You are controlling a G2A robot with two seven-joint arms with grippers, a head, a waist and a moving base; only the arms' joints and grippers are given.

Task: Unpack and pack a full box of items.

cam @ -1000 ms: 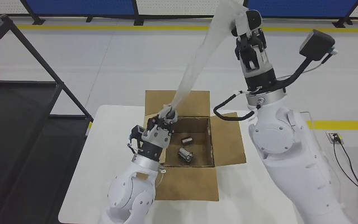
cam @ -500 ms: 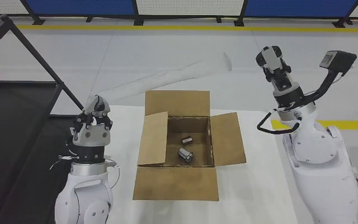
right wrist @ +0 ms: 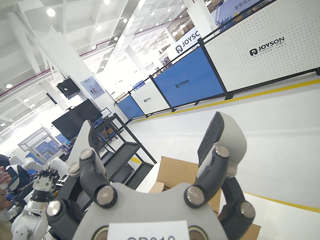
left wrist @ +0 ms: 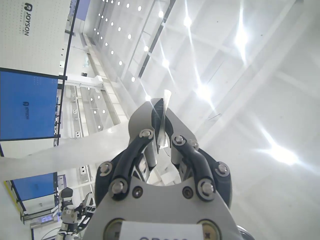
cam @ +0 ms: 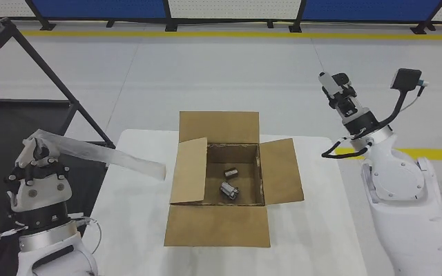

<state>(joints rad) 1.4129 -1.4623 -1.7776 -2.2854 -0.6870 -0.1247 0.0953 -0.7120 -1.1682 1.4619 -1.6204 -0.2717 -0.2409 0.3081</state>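
An open cardboard box (cam: pixel 219 127) stands mid-table with two small dark and silver items (cam: pixel 229 190) on its floor. My left gripper (cam: pixel 38 148) is off the table's left side, shut on one end of a long translucent white packing strip (cam: pixel 117 157). The strip's free end hangs over the table just left of the box. The left wrist view shows the thin strip (left wrist: pixel 163 101) pinched between the fingers of that gripper (left wrist: pixel 161 123). My right gripper (cam: pixel 333 81) is raised beyond the table's far right corner, open and empty (right wrist: pixel 152 136), with the box (right wrist: pixel 180 173) off to its left.
All the box flaps (cam: pixel 280 171) are folded outward. A black metal rack (cam: pixel 41 117) stands close to the left of the white table (cam: pixel 131 228), under and behind the left arm. Bare table lies on both sides of the box.
The left arm has swung from the box's left wall out past the table's left edge, taking the strip along. The strip's upper end dropped from beside the right gripper, which moved right and lower.
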